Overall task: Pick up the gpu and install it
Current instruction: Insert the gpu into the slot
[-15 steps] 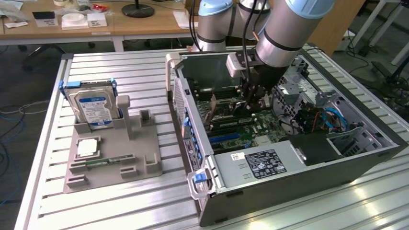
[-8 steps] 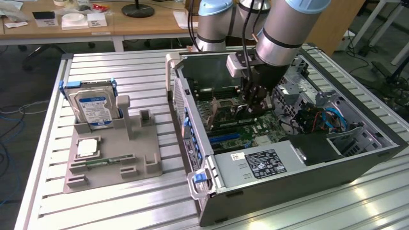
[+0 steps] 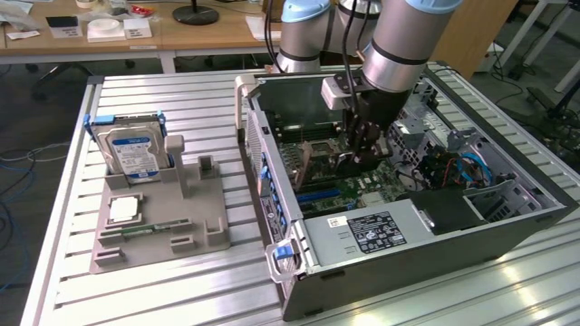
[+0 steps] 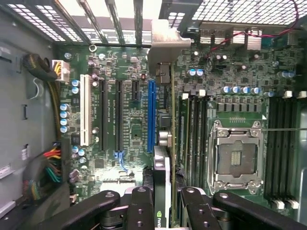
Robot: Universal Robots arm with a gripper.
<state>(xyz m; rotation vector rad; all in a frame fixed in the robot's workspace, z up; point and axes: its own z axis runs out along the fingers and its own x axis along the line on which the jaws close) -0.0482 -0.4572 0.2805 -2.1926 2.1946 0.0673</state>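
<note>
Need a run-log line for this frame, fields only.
gripper: shut on gpu | gpu: inside case, over motherboard, beside blue slot | seated: cannot tell

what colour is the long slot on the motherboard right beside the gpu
The slot is blue, clearest in the wrist view.

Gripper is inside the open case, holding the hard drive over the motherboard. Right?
No. The gripper holds the gpu, as the wrist view shows; the hard drive stands in its holder outside the case.
</note>
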